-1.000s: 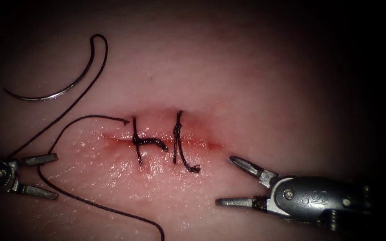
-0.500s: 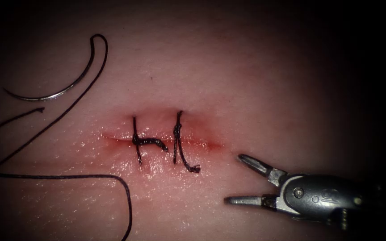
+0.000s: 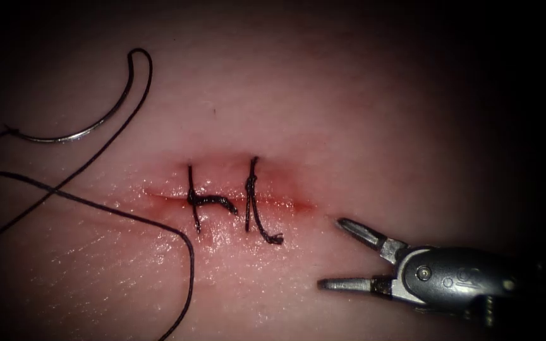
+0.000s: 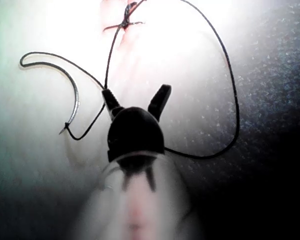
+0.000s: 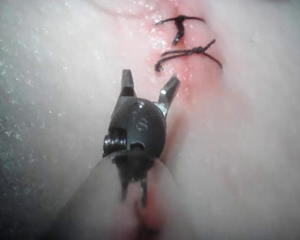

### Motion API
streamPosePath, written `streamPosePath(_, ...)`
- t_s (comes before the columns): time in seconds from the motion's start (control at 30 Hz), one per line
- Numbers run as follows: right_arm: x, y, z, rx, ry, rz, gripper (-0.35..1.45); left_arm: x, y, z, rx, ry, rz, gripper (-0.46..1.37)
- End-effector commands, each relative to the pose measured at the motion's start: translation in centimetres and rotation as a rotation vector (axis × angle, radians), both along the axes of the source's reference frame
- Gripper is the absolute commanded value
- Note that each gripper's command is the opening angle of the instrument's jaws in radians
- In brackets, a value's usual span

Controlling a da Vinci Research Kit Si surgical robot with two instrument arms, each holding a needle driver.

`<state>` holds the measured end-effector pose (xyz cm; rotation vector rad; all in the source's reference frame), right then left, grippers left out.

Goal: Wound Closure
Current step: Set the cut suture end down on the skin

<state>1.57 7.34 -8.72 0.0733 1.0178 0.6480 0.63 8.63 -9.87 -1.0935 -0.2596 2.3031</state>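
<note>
Both tools' jaws stood open, holding nothing: the right tool [image 3: 339, 254] right of the cut [image 3: 229, 201], the left tool [image 4: 136, 97] near the needle [image 3: 90, 123], which lay free on the tissue [image 3: 361, 126].

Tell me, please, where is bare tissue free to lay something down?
Free: tissue above and right of the cut, up to the open, empty right tool. Crowded: left of the cut, with the needle lying loose on the tissue, thread loops, and the open left tool; two stitches cross the cut.
</note>
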Motion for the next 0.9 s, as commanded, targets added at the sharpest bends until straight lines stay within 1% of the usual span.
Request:
streamPosePath(0.03, 0.01, 0.00, 0.00, 0.004, 0.001, -0.006, 1.35, 0.00, 0.01, -0.03, 0.005, 0.010, -0.013, 0.54)
streamPosePath(0.07, 0.01, 0.00, 0.00, 0.004, 0.001, -0.005, 1.35, -0.01, 0.02, -0.06, 0.006, 0.017, -0.022, 0.45)
streamPosePath(0.1, 0.01, 0.00, 0.00, 0.004, 0.001, -0.005, 1.35, -0.01, 0.02, -0.07, 0.007, 0.018, -0.023, 0.43)
streamPosePath(0.17, 0.01, 0.01, 0.00, 0.004, 0.001, -0.005, 1.35, -0.06, 0.06, -0.12, 0.013, 0.027, -0.034, 0.27)
streamPosePath(0.2, 0.01, 0.01, 0.00, 0.004, 0.001, -0.005, 1.35, -0.08, 0.07, -0.14, 0.017, 0.028, -0.035, 0.24)
streamPosePath(0.27, 0.00, 0.02, -0.01, 0.005, 0.001, -0.006, 1.35, -0.22, 0.13, -0.20, 0.008, 0.025, -0.036, 0.12)
streamPosePath(0.33, 0.00, 0.03, -0.03, 0.007, 0.001, -0.006, 1.35, -0.34, 0.17, -0.25, 0.001, 0.012, -0.036, 0.10)
streamPosePath(0.37, -0.01, 0.05, -0.04, 0.009, 0.001, -0.006, 1.35, -0.48, 0.22, -0.29, -0.004, -0.012, -0.043, 0.10)
streamPosePath(0.4, -0.01, 0.06, -0.04, 0.010, 0.001, -0.006, 1.35, -0.55, 0.24, -0.31, -0.001, -0.025, -0.047, 0.10)
streamPosePath(0.47, -0.01, 0.10, -0.07, 0.014, 0.001, -0.006, 1.35, -0.84, 0.33, -0.39, -0.014, -0.082, -0.053, 0.07)
streamPosePath(0.53, -0.01, 0.12, -0.08, 0.013, -0.003, -0.011, 1.35, -1.07, 0.40, -0.45, -0.025, -0.125, -0.044, -0.06)
streamPosePath(0.57, -0.01, 0.13, -0.09, 0.015, -0.003, -0.011, 1.35, -1.23, 0.45, -0.49, -0.031, -0.146, -0.043, -0.12)
streamPosePath(0.63, -0.01, 0.14, -0.10, 0.016, -0.003, -0.011, 1.35, -1.46, 0.50, -0.54, -0.031, -0.165, -0.043, -0.20)
streamPosePath(0.67, -0.01, 0.15, -0.10, 0.015, -0.002, -0.009, 1.35, -1.64, 0.53, -0.58, -0.031, -0.182, -0.038, -0.17)
streamPosePath(0.7, -0.02, 0.15, -0.10, 0.015, -0.002, -0.009, 1.35, -1.67, 0.53, -0.59, -0.032, -0.189, -0.039, -0.16)
streamPosePath(0.77, -0.02, 0.16, -0.10, 0.016, -0.001, -0.009, 1.34, -1.91, 0.55, -0.61, -0.043, -0.216, -0.029, -0.01)
streamPosePath(0.8, -0.02, 0.17, -0.10, 0.016, -0.001, -0.009, 1.34, -1.96, 0.56, -0.62, -0.042, -0.220, -0.026, 0.05)
streamPosePath(0.83, -0.03, 0.18, -0.11, 0.017, -0.001, -0.010, 1.33, -2.06, 0.57, -0.62, -0.041, -0.231, -0.019, 0.12)
streamPosePath(0.9, -0.04, 0.20, -0.11, 0.014, -0.003, -0.013, 1.33, -2.18, 0.59, -0.61, -0.055, -0.227, -0.017, 0.09)
